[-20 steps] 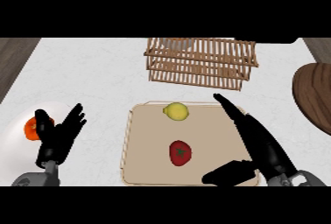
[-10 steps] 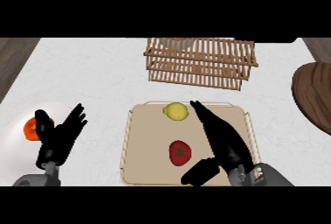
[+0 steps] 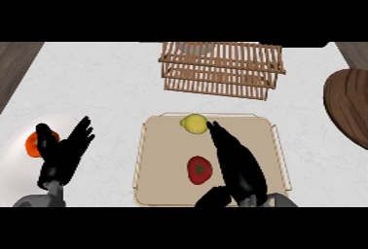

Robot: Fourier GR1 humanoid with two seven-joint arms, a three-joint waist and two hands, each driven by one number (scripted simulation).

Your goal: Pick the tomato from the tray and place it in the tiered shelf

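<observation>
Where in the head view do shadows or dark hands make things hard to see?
Head view: lighting flat, shadows faint; the black right hand covers part of the tray beside the tomato; the left hand overlaps an orange item on a white plate.

The right black hand has shifted leftward across the beige rectangular tray. One second ago it lay over the tray's right edge, well apart from the red round tomato. Half a second ago it had moved over the tray's right half, just beside the tomato. It now lies just right of the tomato, its straight fingers pointing up the view. The fingertips have come close to the yellow round lemon and end at its lower right side; whether they touch it cannot be told. The thumb now shows below the tomato.
</observation>
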